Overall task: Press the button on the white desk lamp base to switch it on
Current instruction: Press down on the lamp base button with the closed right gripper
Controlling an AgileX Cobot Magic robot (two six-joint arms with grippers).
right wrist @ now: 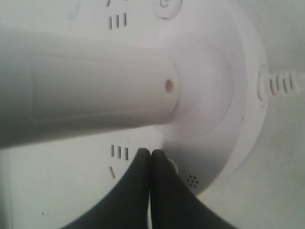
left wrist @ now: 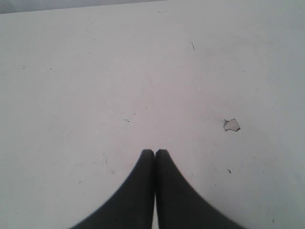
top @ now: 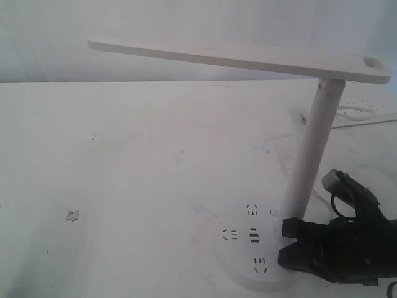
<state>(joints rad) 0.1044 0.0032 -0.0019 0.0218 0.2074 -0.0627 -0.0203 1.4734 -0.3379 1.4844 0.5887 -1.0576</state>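
Observation:
The white desk lamp base sits at the front right of the table, its dark socket slots facing up. My right gripper is at the base's right side by the foot of the stem. Its fingers are shut, and their tips rest on the base. They cover most of a round raised button. Another round white button with a grey outline and a small mark lies beyond the stem. I cannot tell which of the two is larger. My left gripper is shut over bare table.
The long flat lamp head reaches left above the table. A ribbed cable leaves the base's rim. A white power strip lies at the back right. A chipped spot marks the tabletop.

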